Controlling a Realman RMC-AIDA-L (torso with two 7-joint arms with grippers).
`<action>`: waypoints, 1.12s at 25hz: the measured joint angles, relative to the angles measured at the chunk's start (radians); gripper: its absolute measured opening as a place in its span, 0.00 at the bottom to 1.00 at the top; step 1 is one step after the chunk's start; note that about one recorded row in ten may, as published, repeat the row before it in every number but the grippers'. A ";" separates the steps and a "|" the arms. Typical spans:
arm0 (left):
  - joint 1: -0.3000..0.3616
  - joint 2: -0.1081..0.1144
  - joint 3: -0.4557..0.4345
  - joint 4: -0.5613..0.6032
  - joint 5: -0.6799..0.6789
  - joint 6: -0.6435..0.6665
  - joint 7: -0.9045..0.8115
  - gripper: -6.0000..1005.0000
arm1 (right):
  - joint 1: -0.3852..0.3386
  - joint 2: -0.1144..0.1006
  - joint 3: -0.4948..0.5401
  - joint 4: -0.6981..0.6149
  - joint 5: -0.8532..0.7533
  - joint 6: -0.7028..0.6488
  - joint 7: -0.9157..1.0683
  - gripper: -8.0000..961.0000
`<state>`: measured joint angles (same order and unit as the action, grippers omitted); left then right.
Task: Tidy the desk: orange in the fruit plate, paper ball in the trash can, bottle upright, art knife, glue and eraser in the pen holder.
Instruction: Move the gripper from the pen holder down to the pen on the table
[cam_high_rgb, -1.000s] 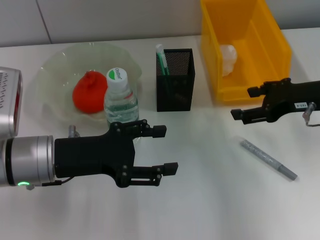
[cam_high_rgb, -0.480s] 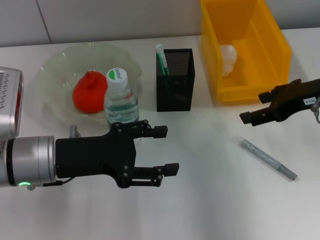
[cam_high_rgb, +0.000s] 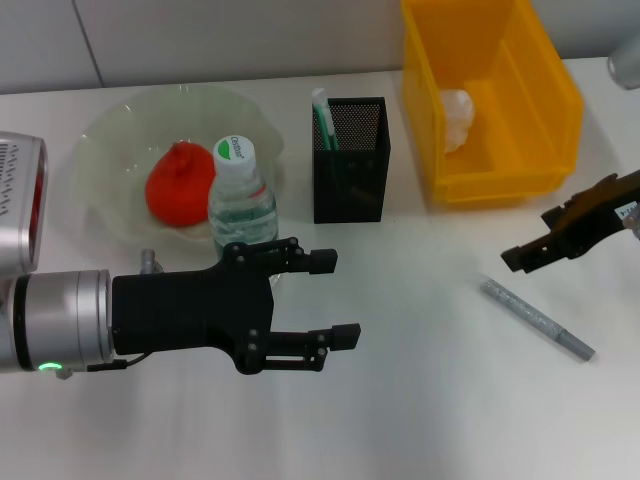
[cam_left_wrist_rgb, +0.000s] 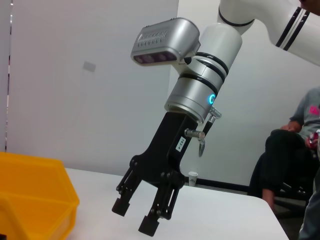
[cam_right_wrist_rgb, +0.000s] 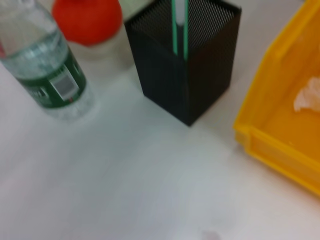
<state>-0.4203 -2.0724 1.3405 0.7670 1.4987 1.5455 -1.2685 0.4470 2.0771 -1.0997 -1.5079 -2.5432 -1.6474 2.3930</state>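
Observation:
The orange (cam_high_rgb: 177, 188) lies in the fruit plate (cam_high_rgb: 110, 135), and the bottle (cam_high_rgb: 241, 205) stands upright at the plate's front rim. Near the table's front, below the bottle, my left gripper (cam_high_rgb: 333, 299) hangs open and empty. A green-and-white stick (cam_high_rgb: 322, 118) stands in the pen holder (cam_high_rgb: 350, 175). The paper ball (cam_high_rgb: 456, 117) rests inside the trash can (cam_high_rgb: 540, 100). A grey art knife (cam_high_rgb: 537, 320) lies flat at the right. Just above it and apart from it is my right gripper (cam_high_rgb: 530, 245), open (cam_left_wrist_rgb: 132, 217) and empty. The eraser is out of view.
The right wrist view shows the bottle (cam_right_wrist_rgb: 50, 67), orange (cam_right_wrist_rgb: 87, 20), pen holder (cam_right_wrist_rgb: 185, 65) and trash can (cam_right_wrist_rgb: 280, 130) with bare table in front of them. A person (cam_left_wrist_rgb: 292, 150) sits beyond the table's right side.
My right gripper has moved right and toward the table's front, away from the trash can's front wall, nearer the grey knife. The left arm has not moved.

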 joint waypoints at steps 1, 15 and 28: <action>0.000 0.000 0.000 0.000 -0.003 0.001 0.000 0.80 | 0.005 0.000 -0.006 0.003 -0.013 -0.003 0.005 0.86; 0.000 0.000 0.002 -0.002 -0.003 0.001 0.000 0.80 | 0.053 0.000 -0.047 0.098 -0.067 0.030 0.005 0.85; -0.001 0.000 0.007 -0.002 -0.003 0.001 0.000 0.80 | 0.067 0.002 -0.127 0.167 -0.096 0.089 0.007 0.85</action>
<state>-0.4215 -2.0723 1.3474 0.7654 1.4956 1.5463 -1.2686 0.5136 2.0791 -1.2265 -1.3411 -2.6396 -1.5583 2.4003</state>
